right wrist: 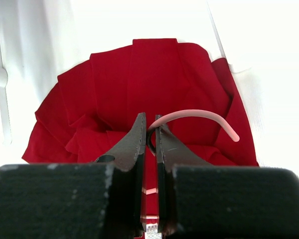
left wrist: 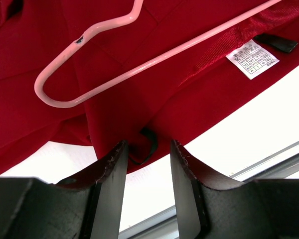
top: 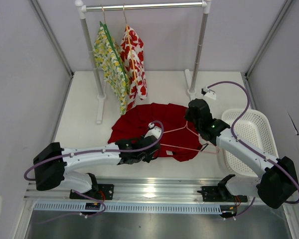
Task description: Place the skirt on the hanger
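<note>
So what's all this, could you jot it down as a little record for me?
skirt: red, crumpled on the table
hanger: pink, held over the skirt
left tool: open, skirt's edge between its fingers
right tool: shut on the hanger
rail: yellow-green floral garment and white red-flowered garment hanging
basket: white, beside the right arm

A white metal clothes rack [top: 144,6] stood at the far side of the white table [top: 82,117]. A yellow-green floral garment [top: 111,64] and a white red-flowered garment [top: 135,59] hung from it, touching. A white perforated plastic basket [top: 268,130] sat at the right.
</note>
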Controlling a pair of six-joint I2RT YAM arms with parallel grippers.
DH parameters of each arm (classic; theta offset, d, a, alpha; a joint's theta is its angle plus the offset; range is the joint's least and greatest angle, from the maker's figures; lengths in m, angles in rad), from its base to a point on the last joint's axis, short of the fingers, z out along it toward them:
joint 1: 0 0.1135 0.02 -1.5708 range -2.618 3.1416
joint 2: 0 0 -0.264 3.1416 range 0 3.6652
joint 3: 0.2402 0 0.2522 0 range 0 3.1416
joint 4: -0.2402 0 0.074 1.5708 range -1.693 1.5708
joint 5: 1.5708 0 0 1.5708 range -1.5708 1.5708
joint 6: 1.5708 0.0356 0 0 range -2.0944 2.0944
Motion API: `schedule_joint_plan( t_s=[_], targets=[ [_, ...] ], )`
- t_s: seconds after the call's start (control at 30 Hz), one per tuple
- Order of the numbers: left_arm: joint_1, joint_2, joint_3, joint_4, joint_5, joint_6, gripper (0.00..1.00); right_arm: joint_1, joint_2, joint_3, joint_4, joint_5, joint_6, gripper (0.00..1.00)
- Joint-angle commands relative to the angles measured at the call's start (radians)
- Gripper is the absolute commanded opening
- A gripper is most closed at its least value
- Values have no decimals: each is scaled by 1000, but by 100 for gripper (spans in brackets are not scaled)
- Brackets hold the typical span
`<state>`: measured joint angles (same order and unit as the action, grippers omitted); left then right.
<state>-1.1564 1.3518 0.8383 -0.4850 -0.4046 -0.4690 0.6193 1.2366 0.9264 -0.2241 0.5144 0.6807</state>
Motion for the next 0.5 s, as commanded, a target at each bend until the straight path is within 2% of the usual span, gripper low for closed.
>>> schedule_joint_plan(
  t_s=[0.0,0.47],
  targets=[
    [-6,-3,39,-4,7,20,45,-4,7,35,-9,21,-1,0],
    [-29,4,65,-36,26,7,43,-4,6,29,-9,21,3,0]
  ],
)
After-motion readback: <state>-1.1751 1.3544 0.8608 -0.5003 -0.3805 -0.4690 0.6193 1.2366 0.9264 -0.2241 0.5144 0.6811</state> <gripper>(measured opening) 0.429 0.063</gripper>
